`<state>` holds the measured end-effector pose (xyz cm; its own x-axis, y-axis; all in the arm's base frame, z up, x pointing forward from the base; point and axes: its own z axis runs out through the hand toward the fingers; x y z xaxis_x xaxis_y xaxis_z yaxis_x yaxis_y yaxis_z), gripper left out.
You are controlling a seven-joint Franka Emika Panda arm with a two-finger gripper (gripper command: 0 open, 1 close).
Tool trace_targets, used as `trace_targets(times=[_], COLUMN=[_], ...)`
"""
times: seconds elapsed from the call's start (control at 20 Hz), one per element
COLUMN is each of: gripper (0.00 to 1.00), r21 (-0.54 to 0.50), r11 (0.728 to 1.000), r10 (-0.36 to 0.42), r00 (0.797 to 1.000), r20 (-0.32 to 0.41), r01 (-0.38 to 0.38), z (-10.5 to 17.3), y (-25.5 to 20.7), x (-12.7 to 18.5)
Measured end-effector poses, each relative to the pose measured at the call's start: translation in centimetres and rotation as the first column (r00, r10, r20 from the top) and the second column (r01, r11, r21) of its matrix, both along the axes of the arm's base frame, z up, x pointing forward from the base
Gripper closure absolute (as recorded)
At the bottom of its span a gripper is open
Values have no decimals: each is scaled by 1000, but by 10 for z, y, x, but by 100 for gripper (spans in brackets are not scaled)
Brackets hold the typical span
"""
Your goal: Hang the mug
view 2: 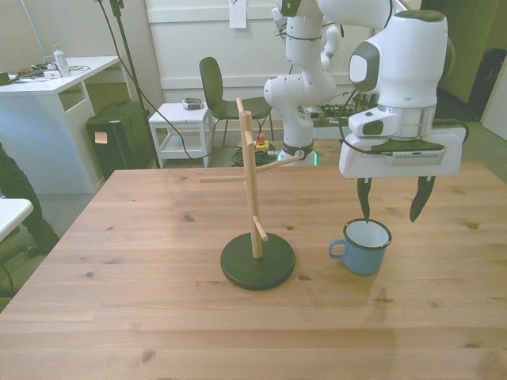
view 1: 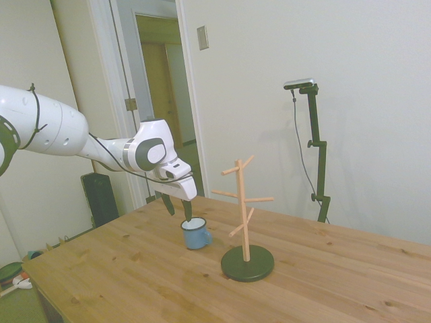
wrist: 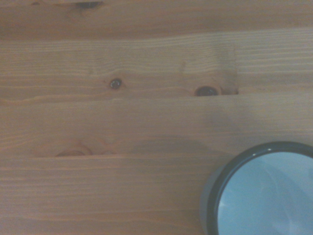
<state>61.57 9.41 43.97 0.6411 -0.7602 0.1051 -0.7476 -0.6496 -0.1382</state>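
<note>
The small light-blue mug [view 2: 364,246] stands upright on the wooden table [view 2: 142,309], its handle toward the peg stand. The wooden peg stand [view 2: 252,198] on a dark round base rises at the front view's middle. My gripper [view 2: 390,210] hangs open just above the mug; one fingertip dips to the far rim, the other stays outside, toward the front view's right. In the side view the gripper [view 1: 178,208] sits just above and left of the mug [view 1: 196,233], with the stand [view 1: 245,215] to its right. The wrist view catches the mug's rim and white inside [wrist: 264,191].
Behind the table stand a dark chair [view 2: 214,91], a white side table [view 2: 182,119] and a second white robot [view 2: 305,87]. A white desk [view 2: 47,103] and part of a person [view 2: 16,198] are at the front view's left.
</note>
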Motion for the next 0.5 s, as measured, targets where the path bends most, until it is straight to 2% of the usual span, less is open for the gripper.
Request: trace_targets(times=[0.5], gripper=[0], r21=[-22], r11=[1000], r10=[11], r00=[1000], r20=[-21], r01=[-11], z=[-22], y=[7], x=[12])
